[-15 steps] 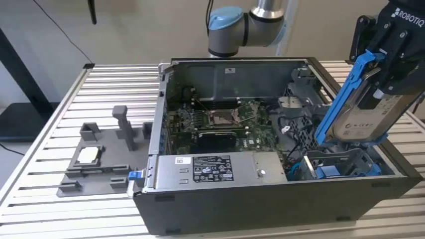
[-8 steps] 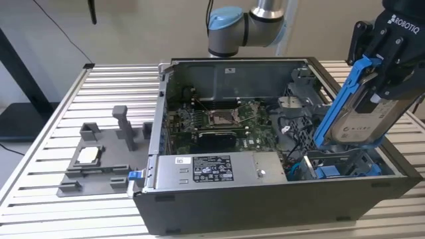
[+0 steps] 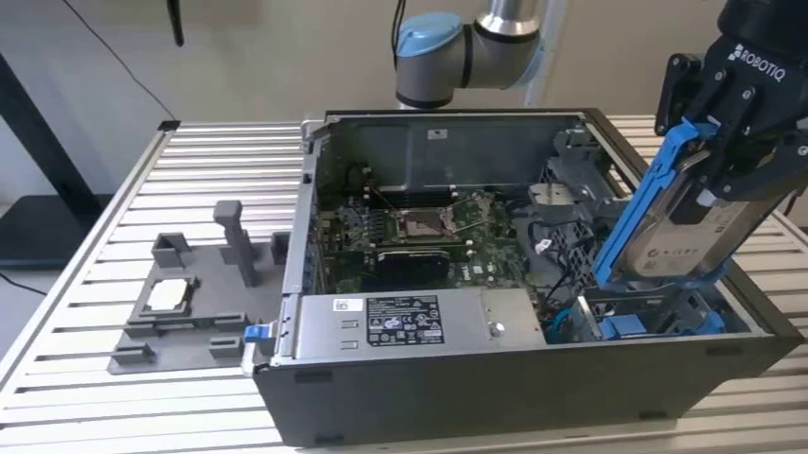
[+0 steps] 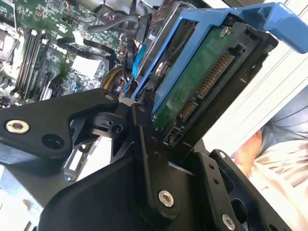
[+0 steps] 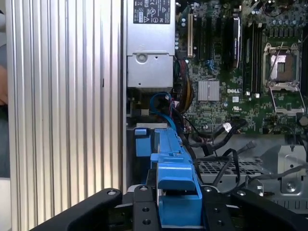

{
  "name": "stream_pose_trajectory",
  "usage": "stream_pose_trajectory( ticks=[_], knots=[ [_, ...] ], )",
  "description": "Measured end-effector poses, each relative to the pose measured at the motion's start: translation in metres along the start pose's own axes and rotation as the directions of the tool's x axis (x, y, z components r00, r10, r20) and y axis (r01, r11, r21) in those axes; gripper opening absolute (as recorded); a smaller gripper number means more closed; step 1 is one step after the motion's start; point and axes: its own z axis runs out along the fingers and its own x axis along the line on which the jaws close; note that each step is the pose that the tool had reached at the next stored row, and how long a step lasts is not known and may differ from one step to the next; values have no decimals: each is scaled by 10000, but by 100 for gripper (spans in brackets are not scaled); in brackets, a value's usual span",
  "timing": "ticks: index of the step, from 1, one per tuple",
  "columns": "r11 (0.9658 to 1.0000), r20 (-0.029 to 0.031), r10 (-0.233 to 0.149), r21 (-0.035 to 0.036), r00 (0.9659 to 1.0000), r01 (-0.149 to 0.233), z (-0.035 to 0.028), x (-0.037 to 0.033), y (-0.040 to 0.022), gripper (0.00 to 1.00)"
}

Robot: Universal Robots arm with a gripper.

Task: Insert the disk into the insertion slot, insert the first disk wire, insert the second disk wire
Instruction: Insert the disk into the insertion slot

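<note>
Grey jig (image 3: pixel 170 333), motherboard (image 3: pixel 486 219), power-supply box (image 3: pixel 404 326)

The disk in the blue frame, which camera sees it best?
The exterior view: nearly the whole disk shows there, tilted, clamped in the gripper over the computer case. The second wrist view shows its green circuit-board side up close; the first wrist view shows its blue frame end-on.

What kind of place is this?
Probably a robotics lab bench for computer assembly: an open dark grey computer case stands on a slatted aluminium table, a grey plastic jig with upright posts lies beside it, and a black robot hand holds a silver hard drive in a blue frame.
</note>
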Motion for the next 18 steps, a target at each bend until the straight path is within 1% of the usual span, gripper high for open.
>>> stream_pose_trajectory(
  ticks=[12,18],
  knots=[
    [10000,1,-10,0,10000,10,163,12,-28,33],
    [10000,-1,-15,0,10000,15,232,21,-40,33]
  ],
)
